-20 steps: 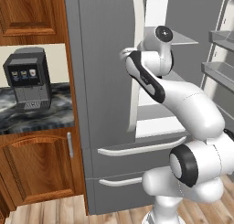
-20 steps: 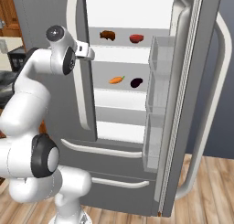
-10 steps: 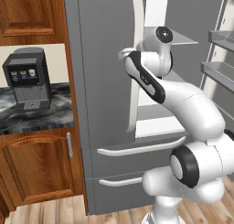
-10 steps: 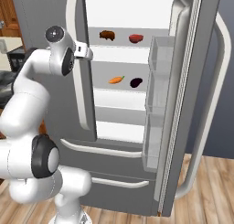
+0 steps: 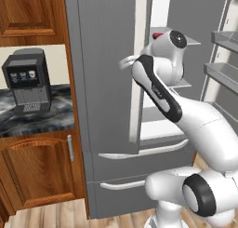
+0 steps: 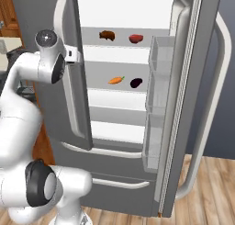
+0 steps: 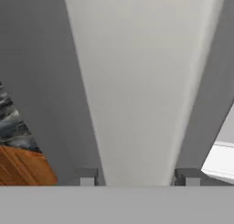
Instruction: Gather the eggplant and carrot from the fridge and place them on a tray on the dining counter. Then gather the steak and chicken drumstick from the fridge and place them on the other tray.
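Had gripper straddling left door's white handle, fingers either side, seemingly clamped on it to swing door wider. Right door stood open; carrot and eggplant lay side by side on middle fridge shelf, untouched.

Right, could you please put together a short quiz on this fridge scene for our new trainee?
1. True or false: the carrot and the eggplant lie on the same shelf.
2. In the hand view, what runs up between the fingertips? A) a drawer handle B) the long white door handle C) a tray
3. In the right base view, which food lies just left of the steak?

Key: 1. True. 2. B. 3. The chicken drumstick.
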